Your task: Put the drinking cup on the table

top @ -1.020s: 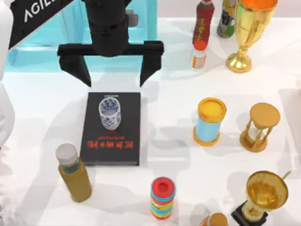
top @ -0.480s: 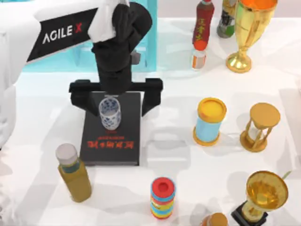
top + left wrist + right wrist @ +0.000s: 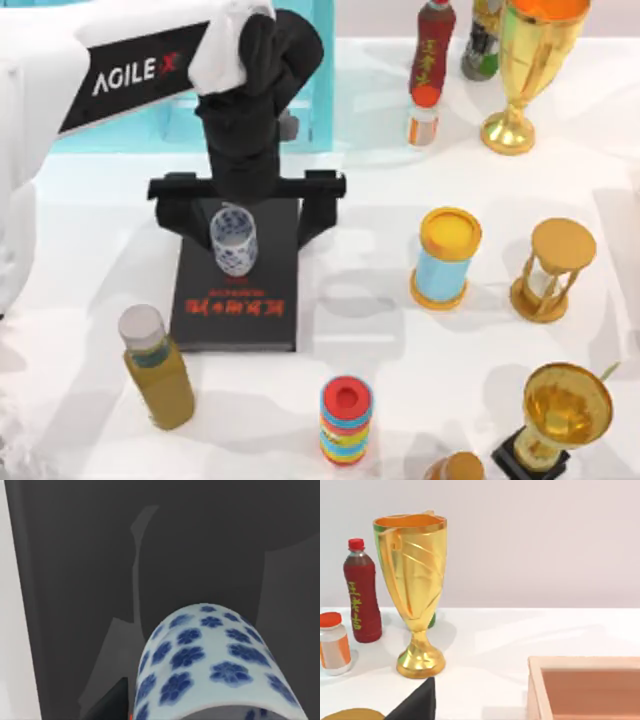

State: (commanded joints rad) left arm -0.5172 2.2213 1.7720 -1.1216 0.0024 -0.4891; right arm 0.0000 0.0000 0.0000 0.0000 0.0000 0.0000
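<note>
1. White table [image 3: 400, 330], crowded: gold trophy goblet [image 3: 415, 590], red bottle [image 3: 362, 600], pale back wall.
2. Drinking cup [image 3: 233, 241] stands upright on the black book [image 3: 265, 290].
3. Left gripper [image 3: 240, 215], fingers spread wide, straddles the cup, barely lower than half a second ago.

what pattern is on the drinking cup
Blue flowers on white on the drinking cup, best in the left wrist view.

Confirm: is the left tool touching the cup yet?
Apart. In the top view the left tool straddles the cup, and black book shows between the cup and each finger, so there is a gap on both sides.
</note>
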